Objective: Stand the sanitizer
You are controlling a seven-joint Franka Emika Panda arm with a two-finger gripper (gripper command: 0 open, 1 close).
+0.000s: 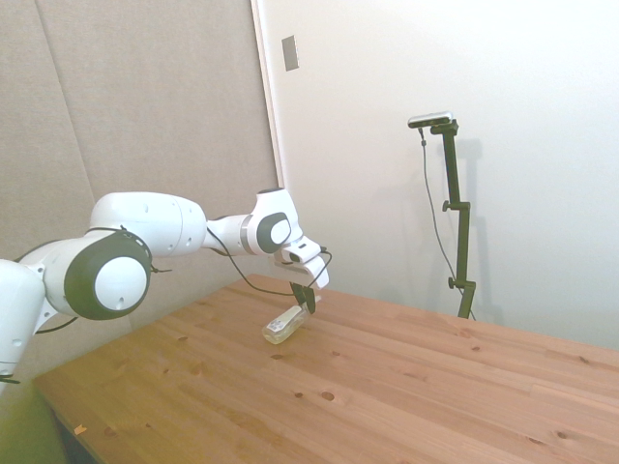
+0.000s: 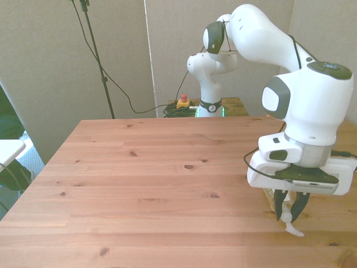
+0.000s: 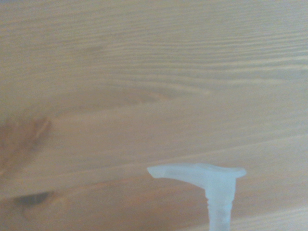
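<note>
step: tilting up | gripper [image 2: 290,209] fingers clamped on sanitizer [image 1: 286,326] neck, bottle slanted, base touching table [image 1: 406,387] near front view's right edge | advice: pivot about base until upright, then release gently

my arm [image 2: 312,95] wears glossy white plastic. the table [image 2: 156,167] is smooth, knotty wood with a soft sheen. the sanitizer [image 1: 285,326] is clear plastic; its pump top [image 3: 211,185] is matt white.
</note>
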